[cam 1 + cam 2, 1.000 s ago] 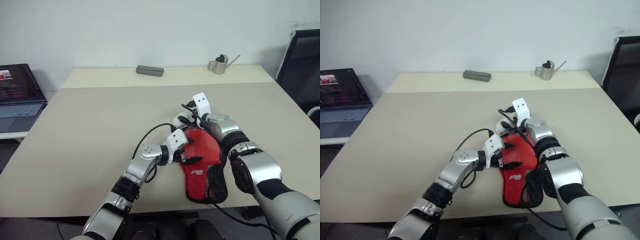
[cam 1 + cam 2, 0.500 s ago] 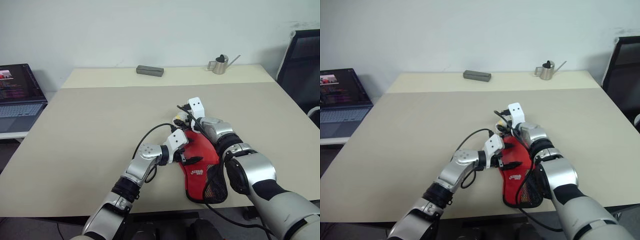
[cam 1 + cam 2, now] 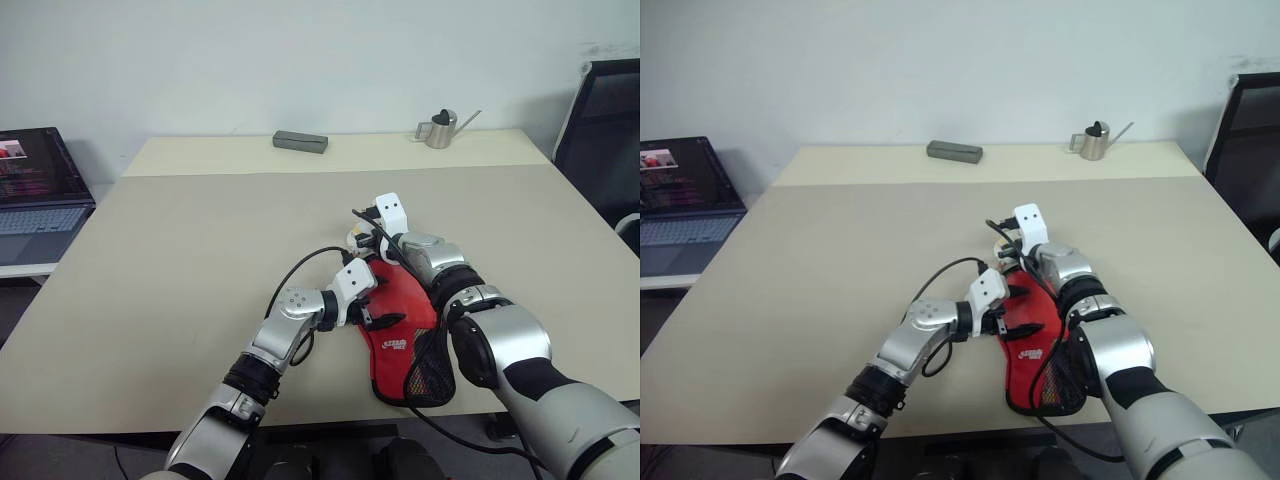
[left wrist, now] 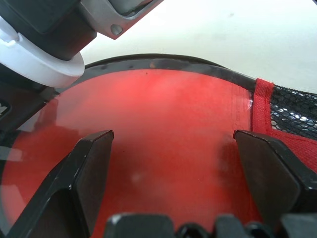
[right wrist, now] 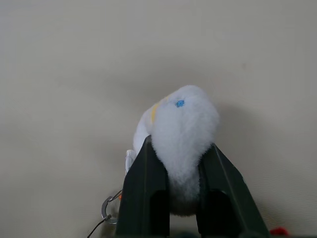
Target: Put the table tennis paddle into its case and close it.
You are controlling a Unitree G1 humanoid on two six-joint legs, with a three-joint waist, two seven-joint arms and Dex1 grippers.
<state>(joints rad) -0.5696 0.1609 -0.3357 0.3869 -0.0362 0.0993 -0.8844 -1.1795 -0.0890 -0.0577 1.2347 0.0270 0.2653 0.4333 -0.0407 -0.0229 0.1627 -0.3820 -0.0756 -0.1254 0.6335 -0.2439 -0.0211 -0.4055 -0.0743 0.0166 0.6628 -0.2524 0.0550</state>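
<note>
The case point(image 3: 408, 300) lies flat near the table's front edge, red face up, with its black mesh pocket point(image 3: 432, 372) at the near end. No table tennis paddle is in sight. My left gripper point(image 3: 380, 303) rests open over the red face point(image 4: 168, 114), one finger point(image 4: 91, 163) on each side. My right gripper point(image 3: 363, 238) is at the case's far end. It is shut on the fluffy white-yellow zipper charm point(image 5: 182, 124), which bulges out above the fingers point(image 5: 146, 173).
A grey rectangular box point(image 3: 299, 141) and a small metal watering can point(image 3: 437, 129) stand along the table's far edge. An open laptop point(image 3: 35, 185) sits on a side surface to the left. A black chair point(image 3: 605, 120) is at the right.
My right gripper has closed its fingers on the zipper charm at the case's far end. The left gripper and the case have stayed where they were.
</note>
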